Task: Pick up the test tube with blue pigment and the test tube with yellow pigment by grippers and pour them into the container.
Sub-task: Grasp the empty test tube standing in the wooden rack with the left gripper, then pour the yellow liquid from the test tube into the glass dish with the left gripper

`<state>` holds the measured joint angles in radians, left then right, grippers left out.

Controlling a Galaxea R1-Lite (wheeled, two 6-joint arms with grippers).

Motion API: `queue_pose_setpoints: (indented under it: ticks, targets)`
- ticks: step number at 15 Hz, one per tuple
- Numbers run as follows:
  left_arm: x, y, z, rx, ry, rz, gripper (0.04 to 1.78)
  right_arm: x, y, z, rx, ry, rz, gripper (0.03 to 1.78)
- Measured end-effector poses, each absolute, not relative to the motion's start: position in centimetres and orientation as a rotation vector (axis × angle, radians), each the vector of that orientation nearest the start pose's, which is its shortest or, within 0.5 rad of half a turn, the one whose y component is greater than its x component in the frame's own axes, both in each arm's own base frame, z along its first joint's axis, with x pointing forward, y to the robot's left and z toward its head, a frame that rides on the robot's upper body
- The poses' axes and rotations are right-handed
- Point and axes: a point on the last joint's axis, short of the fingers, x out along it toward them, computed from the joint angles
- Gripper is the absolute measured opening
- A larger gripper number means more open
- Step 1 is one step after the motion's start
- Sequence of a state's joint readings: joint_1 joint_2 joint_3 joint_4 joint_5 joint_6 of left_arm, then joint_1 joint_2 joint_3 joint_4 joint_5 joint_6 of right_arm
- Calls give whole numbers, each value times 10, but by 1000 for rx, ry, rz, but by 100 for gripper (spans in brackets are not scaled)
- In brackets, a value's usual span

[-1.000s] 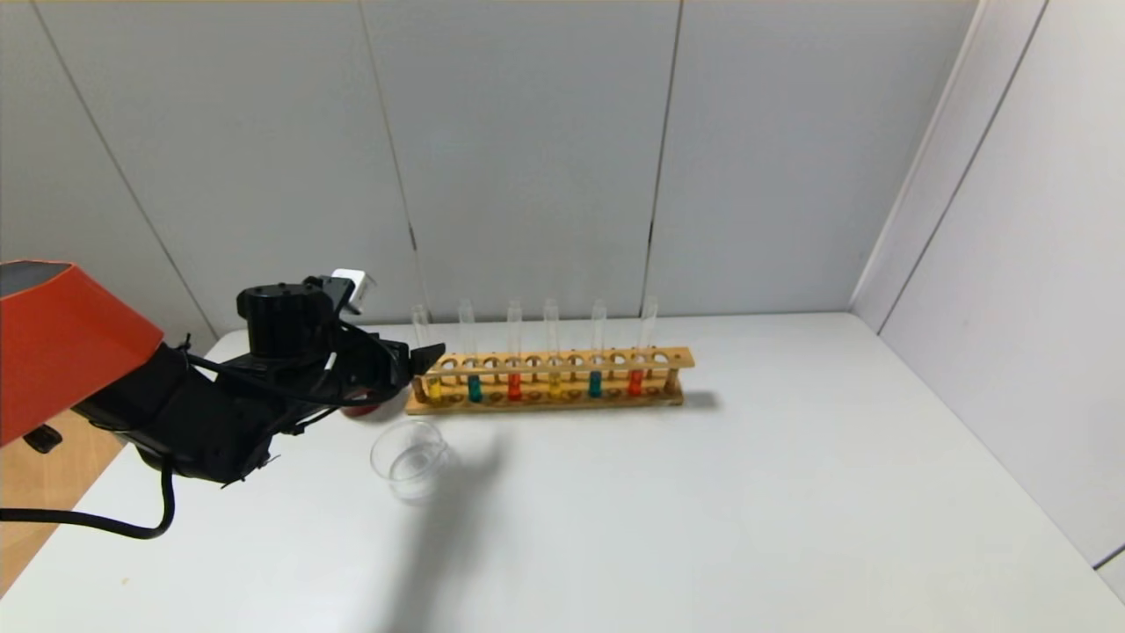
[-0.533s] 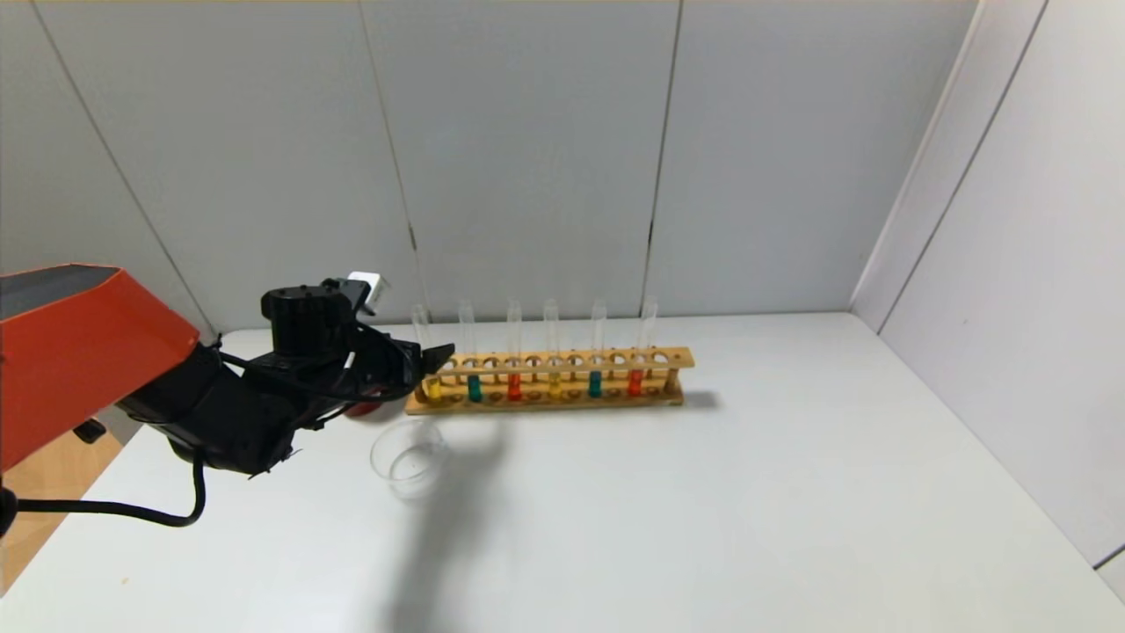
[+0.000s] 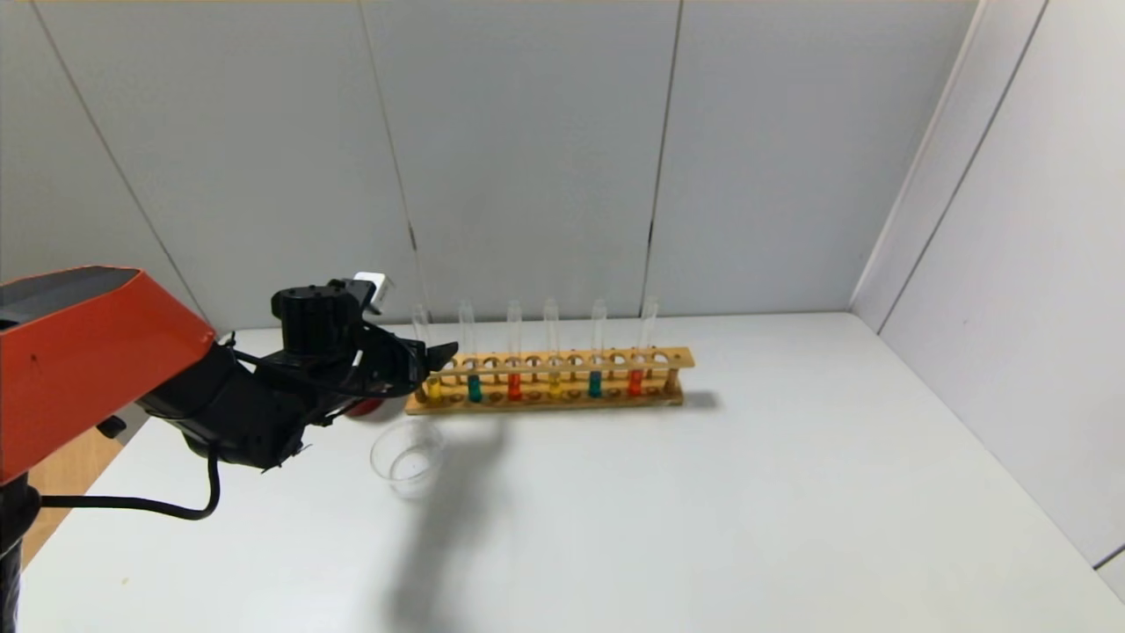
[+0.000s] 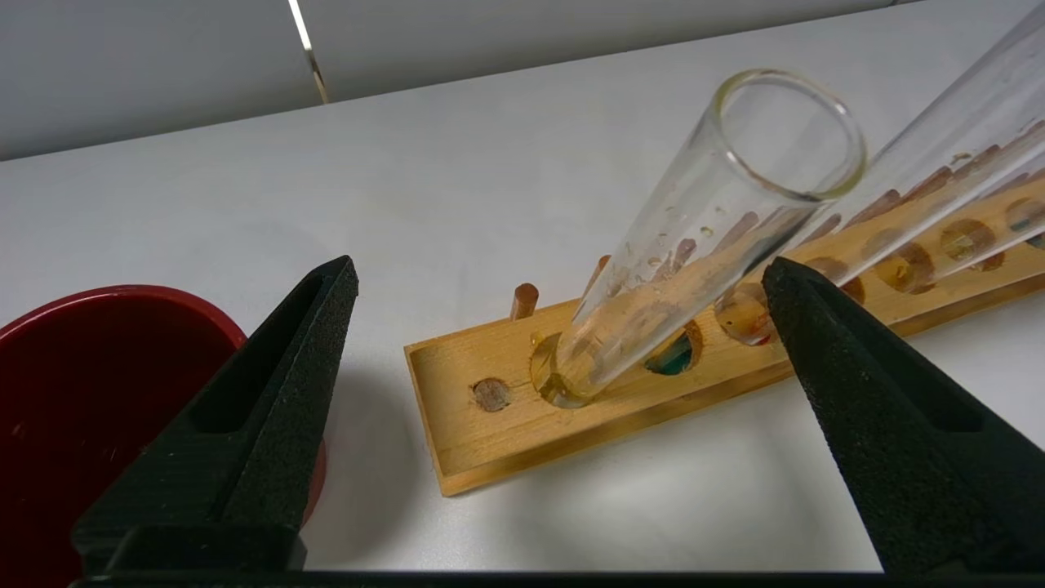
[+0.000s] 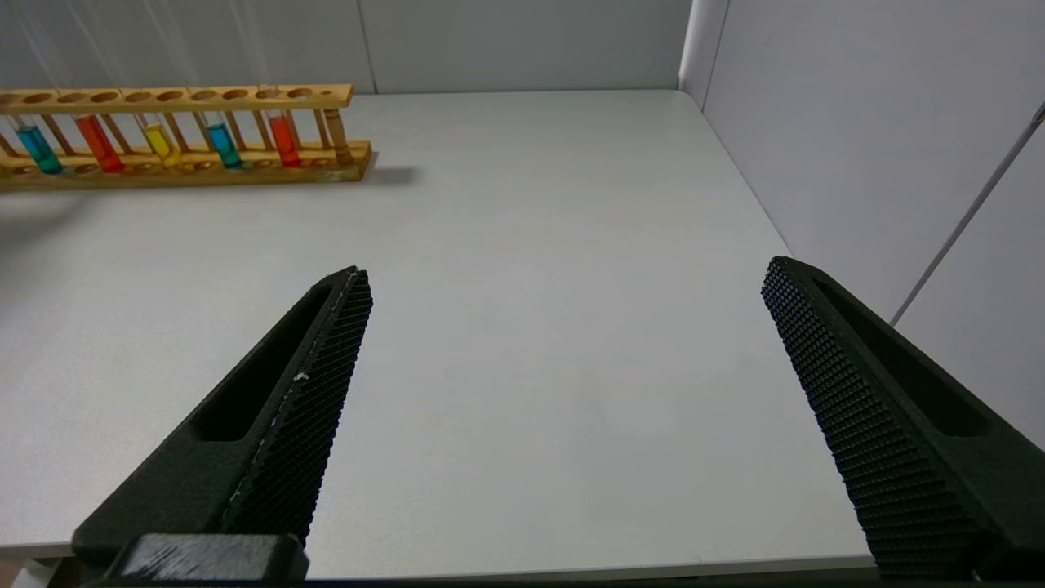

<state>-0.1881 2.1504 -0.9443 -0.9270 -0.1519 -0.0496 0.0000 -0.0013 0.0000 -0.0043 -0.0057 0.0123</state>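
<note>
A wooden rack [image 3: 549, 380] holds several upright test tubes. The leftmost tube holds yellow liquid [image 3: 433, 388]; another yellow tube [image 3: 555, 387] stands mid-rack. Blue-to-teal tubes stand second from the left [image 3: 475, 388] and further right [image 3: 595, 384]. My left gripper [image 3: 431, 359] is open at the rack's left end. In the left wrist view the gripper [image 4: 559, 268] has the leftmost tube's [image 4: 694, 245] upper part between its fingers, nearer one finger, with a gap on each side. The clear glass container [image 3: 409, 457] sits in front of the rack's left end. My right gripper [image 5: 563, 273] is open and empty, well above the table's near right part.
A dark red cup [image 3: 365, 406] sits left of the rack, mostly hidden under my left arm; it also shows in the left wrist view [image 4: 90, 384]. Red-liquid tubes [image 3: 514, 387] [image 3: 635, 382] stand in the rack. Grey walls close the back and right.
My left arm has moved forward and right, bringing its open gripper up to the leftmost tube. The rack, tubes and glass container have not moved.
</note>
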Motion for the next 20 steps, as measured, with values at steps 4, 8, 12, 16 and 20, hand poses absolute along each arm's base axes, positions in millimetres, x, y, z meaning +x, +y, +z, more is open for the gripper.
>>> queue_pose_setpoints:
  ticks: [4,8,12,16,20]
  targets:
    - [390,-81,85,-42,288,-339,149,-23,0,76,12,-6,-6,175]
    - [390,-86,84,-41,286,-349,83,-23,0,76,12,-6,-6,175]
    - [390,-86,85,-38,284,-338,32,-23,0,76,12,-6,-6,175]
    - [391,-87,87,-37,278,-337,32,-23,0,76,12,-5,-6,175]
    - [397,-87,100,-28,236,-297,32,-23,0,76,12,-5,-6,175]
